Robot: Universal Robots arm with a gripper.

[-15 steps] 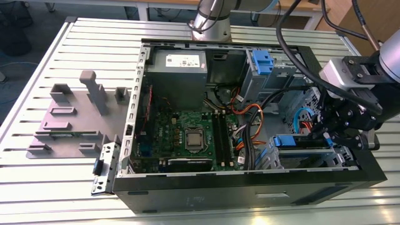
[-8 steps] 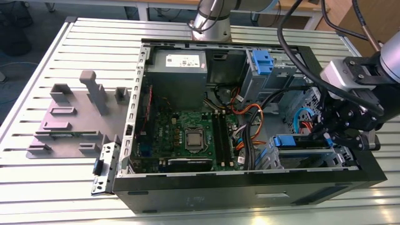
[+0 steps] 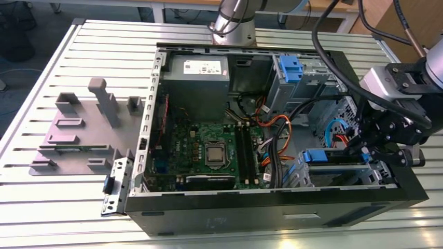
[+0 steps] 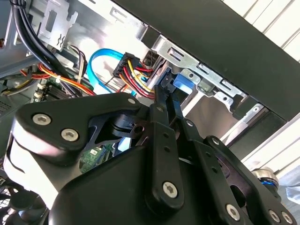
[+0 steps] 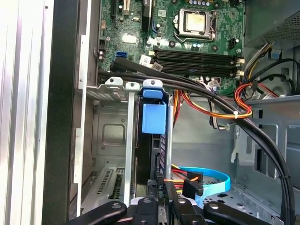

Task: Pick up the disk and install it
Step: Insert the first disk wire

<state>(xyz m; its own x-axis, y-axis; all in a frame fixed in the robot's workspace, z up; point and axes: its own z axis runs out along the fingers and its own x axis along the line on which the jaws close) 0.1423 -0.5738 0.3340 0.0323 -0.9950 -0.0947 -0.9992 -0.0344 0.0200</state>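
An open desktop computer case [image 3: 277, 207] is lying on its side on a slatted metal table [image 3: 41, 207], its green motherboard [image 3: 207, 150] facing up. In the exterior view, a grey power-supply box [image 3: 199, 70] is sitting at about twelve o'clock inside the case, and a grey fixture plate [image 3: 76, 135] with upright blocks is lying at nine o'clock, outside the case on the table.

The black gripper [image 3: 364, 148] is reaching into the case at about four o'clock in the exterior view, beside the metal drive cage [image 3: 339, 174].

The disk [image 5: 151, 154] is standing on edge in a slot of that cage; in the first wrist view its bright blue carrier tab is showing at the outer end, with the dark body running down the slot between silver cage walls. Its label is not visible, and most of its faces are hidden by the cage. In the exterior view the blue tab of the disk [image 3: 322, 155] is sitting just beside the gripper, toward the motherboard.

In the second wrist view, the gripper [image 4: 164, 96] is pointing its narrow fingers [image 4: 161, 101] at the dark part of the disk [image 4: 183, 83] near its cable end, and the tips are lying close together against it. Whether they are clamping it or merely pressing on it cannot be told. Orange, yellow and blue cables [image 4: 122, 70] are crowding that spot.
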